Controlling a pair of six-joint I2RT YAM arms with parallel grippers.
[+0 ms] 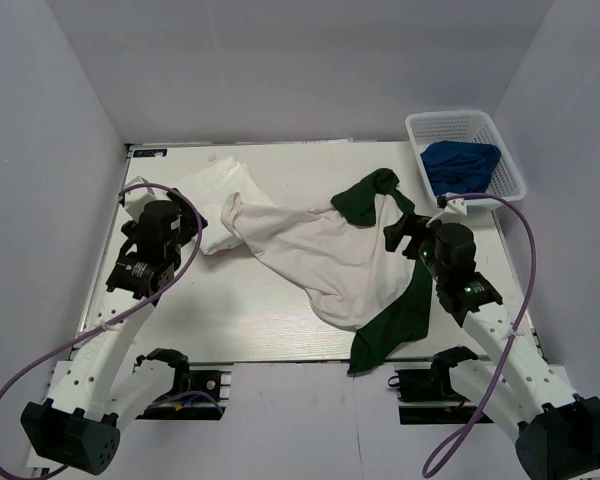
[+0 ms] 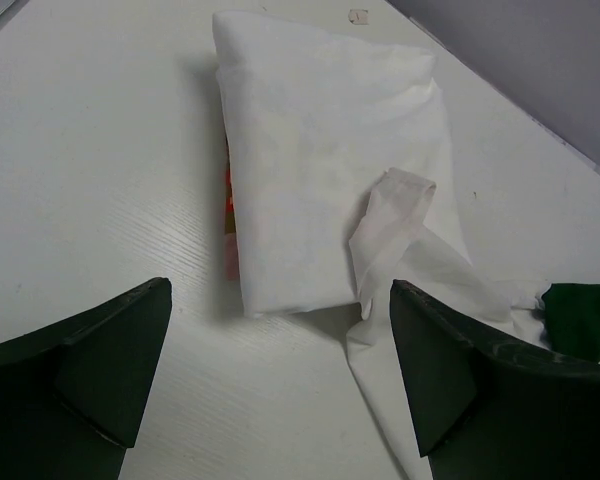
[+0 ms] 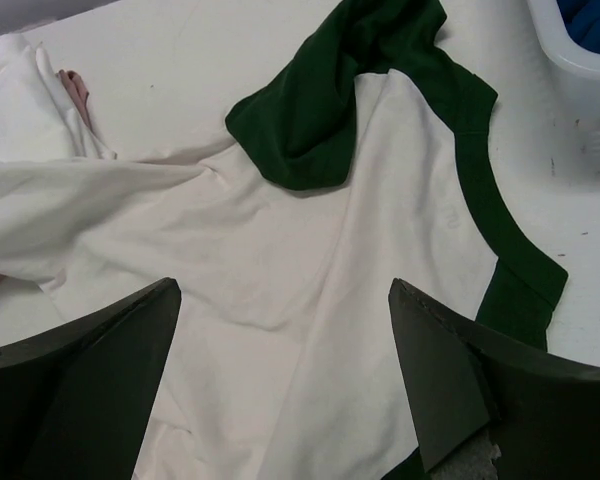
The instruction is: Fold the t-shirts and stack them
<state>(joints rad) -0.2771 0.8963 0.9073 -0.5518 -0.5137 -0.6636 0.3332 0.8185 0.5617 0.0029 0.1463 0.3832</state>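
One white tee (image 2: 320, 150) folded, green-trimmed tee (image 1: 350, 265) spread, rumpled; L gripper (image 2: 280, 288), R gripper (image 3: 283, 290) wide apart, empty.

t-shirt (image 1: 330, 265) — white, dark green parts | folded bundle (image 2: 320, 150) — white | basket (image 1: 510, 165) — white, blue cloth (image 1: 462, 165)

Folded t-shirt (image 1: 212, 195) lies left of spread t-shirt (image 1: 325, 262), basket (image 1: 450, 117) far right.
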